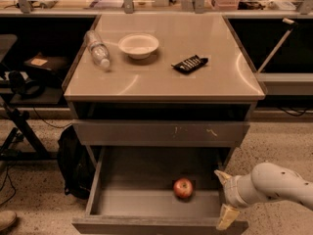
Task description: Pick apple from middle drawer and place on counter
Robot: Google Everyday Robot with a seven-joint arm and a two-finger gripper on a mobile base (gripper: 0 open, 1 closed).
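Just right of round apple (183,188) in open drawer (142,202), pincer (225,198) spread wide

Hand (220,199) low right, jaws apart, pointing left.

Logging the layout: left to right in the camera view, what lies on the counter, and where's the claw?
Plastic bottle → white bowl → black packet. The claw, open, hangs lower right, by the right front corner of the open drawer.
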